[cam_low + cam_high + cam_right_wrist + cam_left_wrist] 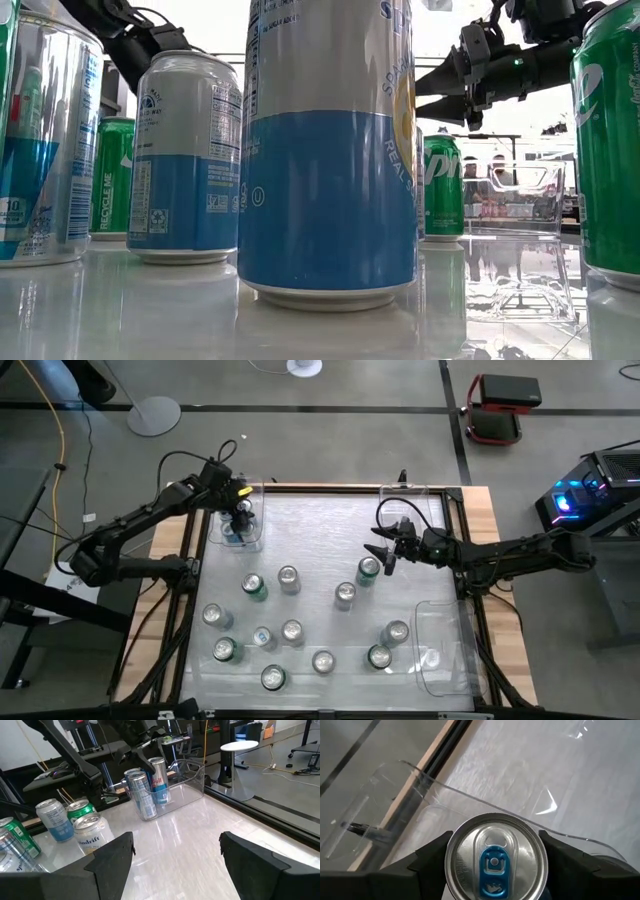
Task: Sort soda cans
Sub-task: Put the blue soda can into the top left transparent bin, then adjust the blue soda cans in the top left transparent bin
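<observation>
A silver soda can with a blue tab (494, 862) is inside the clear bin (252, 540) at the table's far left, between the fingers of my left gripper (495, 840). From the right wrist view this can (160, 782) tilts slightly beside a second can (141, 795) in the same bin (190, 787). My right gripper (175, 850) hovers open above the table's right middle with nothing between its fingers. It (385, 550) is just beyond a green can (368, 569) standing on its base. My left gripper has the can's side just under the top rim (454, 851) between its two fingers, one on each side. The rim hides the exact place of contact. The fingers slant down from above. The can stands slightly tilted in the bin; whether its base rests on the bin floor cannot be told.
Several cans stand on the table between the arms, green (255, 587), silver (289, 578) and blue (330, 150). A second clear bin (432, 678) lies at the near right. A third (425, 510) sits at the far right.
</observation>
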Controlling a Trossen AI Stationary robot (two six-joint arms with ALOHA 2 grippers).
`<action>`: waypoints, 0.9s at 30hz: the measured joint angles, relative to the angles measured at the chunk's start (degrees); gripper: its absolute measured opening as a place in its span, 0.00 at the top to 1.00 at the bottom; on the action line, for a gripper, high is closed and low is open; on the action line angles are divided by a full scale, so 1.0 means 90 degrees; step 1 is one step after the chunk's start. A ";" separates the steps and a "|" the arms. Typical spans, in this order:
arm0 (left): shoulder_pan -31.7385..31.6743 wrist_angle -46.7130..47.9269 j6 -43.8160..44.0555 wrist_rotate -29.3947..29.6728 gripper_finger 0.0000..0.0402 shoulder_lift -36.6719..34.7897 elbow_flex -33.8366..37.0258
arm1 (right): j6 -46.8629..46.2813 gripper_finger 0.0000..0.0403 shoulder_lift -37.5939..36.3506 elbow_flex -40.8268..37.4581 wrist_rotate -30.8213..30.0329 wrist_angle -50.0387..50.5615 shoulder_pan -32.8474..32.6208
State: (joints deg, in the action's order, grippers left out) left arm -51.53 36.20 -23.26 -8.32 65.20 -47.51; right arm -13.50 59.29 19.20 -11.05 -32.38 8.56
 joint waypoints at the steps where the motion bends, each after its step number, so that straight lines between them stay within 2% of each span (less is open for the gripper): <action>1: 0.0000 -0.0014 0.0012 -0.0002 0.33 0.0033 -0.0002 | 0.0000 0.28 0.0000 0.0000 0.0000 0.0002 0.0000; 10: -0.0042 0.0081 -0.0039 0.0019 0.30 0.0131 -0.0103 | 0.0000 0.28 0.0000 0.0000 0.0000 0.0000 0.0002; 17: -0.0058 0.0640 0.0072 0.0064 0.30 -0.0083 -0.0936 | 0.0000 0.28 0.0000 0.0000 -0.0113 -0.0002 0.0000; 19: -0.0056 0.0982 0.0231 0.0190 0.30 -0.0162 -0.1267 | 0.0000 0.28 0.0000 0.0000 -0.0134 -0.0002 0.0001; 23: 0.0001 0.1742 0.0599 0.0948 0.30 -0.0280 -0.1755 | 0.0000 0.28 0.0000 0.0000 -0.0141 0.0000 0.0002; 27: 0.0023 0.2400 0.1419 0.1340 0.30 -0.0324 -0.1846 | 0.0068 0.28 0.0000 0.0000 -0.0148 0.0000 0.0001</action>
State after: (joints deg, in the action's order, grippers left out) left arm -51.32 57.80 -10.49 3.74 62.28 -64.12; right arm -12.88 59.29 19.20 -12.38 -32.38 8.57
